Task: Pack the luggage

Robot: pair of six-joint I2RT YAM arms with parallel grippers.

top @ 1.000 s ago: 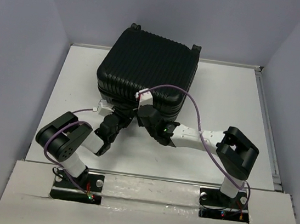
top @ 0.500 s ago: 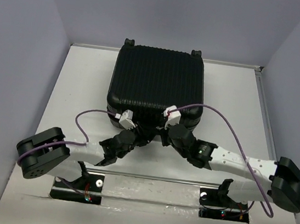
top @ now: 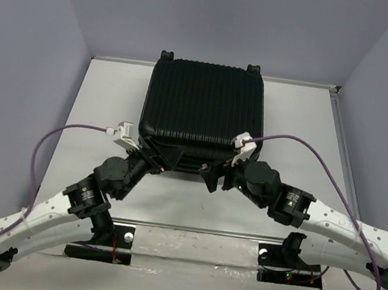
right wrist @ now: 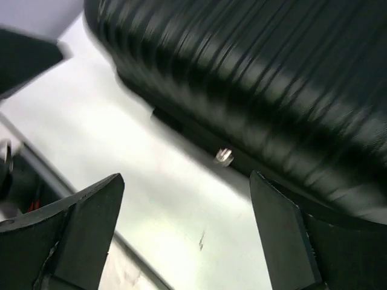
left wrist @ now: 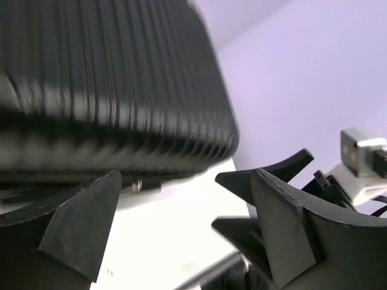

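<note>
The luggage [top: 203, 110], a black ribbed hard-shell case, lies shut and flat at the back middle of the white table [top: 98, 111]. My left gripper [top: 155, 156] is at its front left corner, jaws wide apart and empty. My right gripper [top: 219, 178] is just in front of its front right edge, also open and empty. In the left wrist view the luggage [left wrist: 109, 78] fills the upper left, above the open gripper [left wrist: 181, 223]. The right wrist view shows the luggage [right wrist: 254, 78] with a small metal stud [right wrist: 224, 156] on its seam, beyond the open gripper [right wrist: 184, 235].
Grey walls close in the table on three sides. A raised rim [top: 342, 147] runs along the right side, and a metal rail [top: 190, 229] crosses the near edge above the arm bases. Purple cables [top: 301, 146] loop from both wrists.
The luggage has gone from skewed and tilted to square and flat. Both grippers have opened wide, and both arms now reach forward with their elbows down near the table.
</note>
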